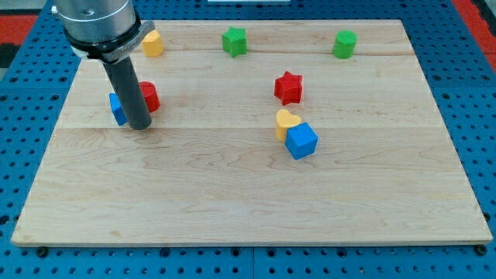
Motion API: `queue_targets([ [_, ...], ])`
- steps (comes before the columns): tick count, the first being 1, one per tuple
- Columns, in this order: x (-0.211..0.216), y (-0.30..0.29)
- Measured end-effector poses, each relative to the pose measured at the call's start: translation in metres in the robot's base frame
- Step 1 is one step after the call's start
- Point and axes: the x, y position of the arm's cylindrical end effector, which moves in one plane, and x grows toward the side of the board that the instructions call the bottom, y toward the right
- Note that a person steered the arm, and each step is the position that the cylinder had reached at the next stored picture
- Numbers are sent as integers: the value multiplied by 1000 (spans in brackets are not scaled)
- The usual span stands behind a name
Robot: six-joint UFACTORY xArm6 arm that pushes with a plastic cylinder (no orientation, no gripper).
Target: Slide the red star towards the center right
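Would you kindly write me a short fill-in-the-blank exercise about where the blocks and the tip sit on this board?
1. The red star lies above a yellow block touching a ____ cube.
2. Two ____ blocks sit along the view's top edge.
3. My tip stands at the view's ____ side, far from the star.
4. Behind the rod, a blue block and a ____ block flank it.

Missing words: blue; green; left; red

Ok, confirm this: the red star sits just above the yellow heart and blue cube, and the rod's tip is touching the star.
Not quite. The camera view shows the red star just above the yellow heart and blue cube, but my tip is not touching it. It is far off at the view's left, between another blue block and a red block.
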Motion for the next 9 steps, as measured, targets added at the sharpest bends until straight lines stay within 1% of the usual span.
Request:
queue_targets([
  [1, 1, 3],
  [2, 13, 41],
  [3, 8, 107],
  [4, -6, 133],
  [5, -46, 133],
  [6, -69, 153],
  [7, -70, 165],
  [8, -83, 167],
  [9, -83, 210],
])
